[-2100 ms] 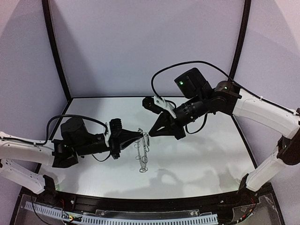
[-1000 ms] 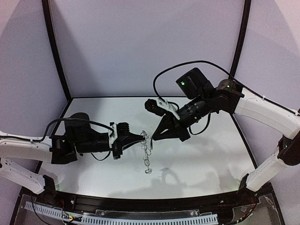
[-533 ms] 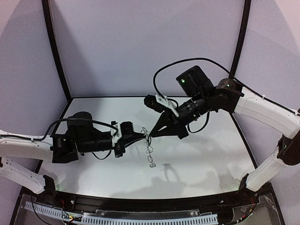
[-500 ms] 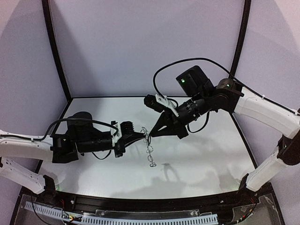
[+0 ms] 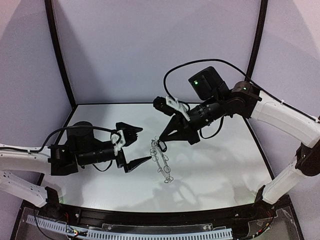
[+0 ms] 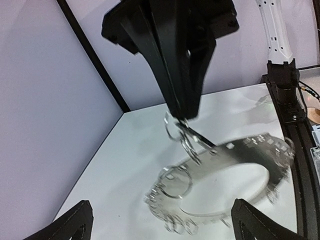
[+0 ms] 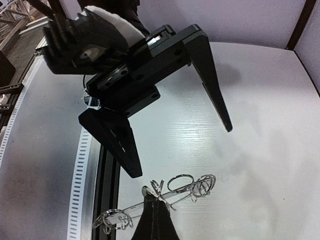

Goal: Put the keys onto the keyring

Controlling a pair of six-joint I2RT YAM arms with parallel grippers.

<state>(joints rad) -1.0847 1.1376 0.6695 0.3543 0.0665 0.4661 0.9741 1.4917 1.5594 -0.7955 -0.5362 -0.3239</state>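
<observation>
The left gripper [image 5: 139, 146] now stands wide open with nothing between its fingers. Half a second ago it was pinched on the keyring [image 5: 161, 161], and it has since let go and backed off toward the left of the overhead frame. In the right wrist view its two dark fingers [image 7: 215, 100] are spread far apart above the ring, touching nothing.

The right gripper [image 5: 161, 140], just right of centre in the overhead view, is clamped on one of the small wire loops at the ring's rim. It carries the whole ring alone, and the ring dangles below it, slanting down and to the right above the table [image 5: 225, 165].

In the left wrist view the ring's flat grey body [image 6: 235, 150] swings across the middle, a little blurred (probably still settling after the release). A thin dark sliver [image 6: 202, 139] lies just under the right fingertips against the ring's upper edge. This may be the key, but whether its loop is threaded on cannot be told.

The handover looks done. The freed left gripper can now re-grip or fetch, and the risk is the ring swinging in a single pinch.
</observation>
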